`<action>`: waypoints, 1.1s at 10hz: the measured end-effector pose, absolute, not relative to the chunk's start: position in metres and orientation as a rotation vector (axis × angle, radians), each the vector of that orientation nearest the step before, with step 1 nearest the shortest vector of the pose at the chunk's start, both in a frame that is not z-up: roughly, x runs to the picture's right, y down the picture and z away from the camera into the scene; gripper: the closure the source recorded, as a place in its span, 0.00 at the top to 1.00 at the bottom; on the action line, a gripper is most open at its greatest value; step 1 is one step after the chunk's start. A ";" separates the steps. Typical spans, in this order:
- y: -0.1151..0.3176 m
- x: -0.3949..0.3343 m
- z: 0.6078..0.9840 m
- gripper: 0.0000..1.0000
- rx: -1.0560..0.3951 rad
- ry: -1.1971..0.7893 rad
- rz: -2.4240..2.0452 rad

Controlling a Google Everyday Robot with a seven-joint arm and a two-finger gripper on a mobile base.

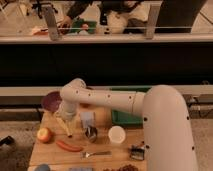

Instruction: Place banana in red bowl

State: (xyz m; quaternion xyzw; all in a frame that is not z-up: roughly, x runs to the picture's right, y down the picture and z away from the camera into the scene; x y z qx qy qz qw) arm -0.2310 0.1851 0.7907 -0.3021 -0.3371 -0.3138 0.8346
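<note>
Pale yellow and tapered, the toy banana (64,126) lies on the wooden tabletop (105,144) at lower left, between the round red-yellow apple (44,134) and a small metal cup (91,132). The white arm's end effector (68,116) sits over its upper end; whether it is open or gripping, I cannot tell. Gripped near 1 tip, the banana could swing loose on the way to the small orange-red bowl (86,104), mostly hidden behind the arm.

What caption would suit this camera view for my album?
Robot's claw hangs over the pale banana on the wooden table, near a purple bowl and an apple.
</note>
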 end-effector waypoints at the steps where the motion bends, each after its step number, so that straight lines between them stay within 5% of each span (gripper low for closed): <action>1: 0.187 -0.230 0.793 0.80 -0.647 -0.726 -0.657; 11: 0.201 -0.233 0.824 0.80 -0.774 -0.858 -0.585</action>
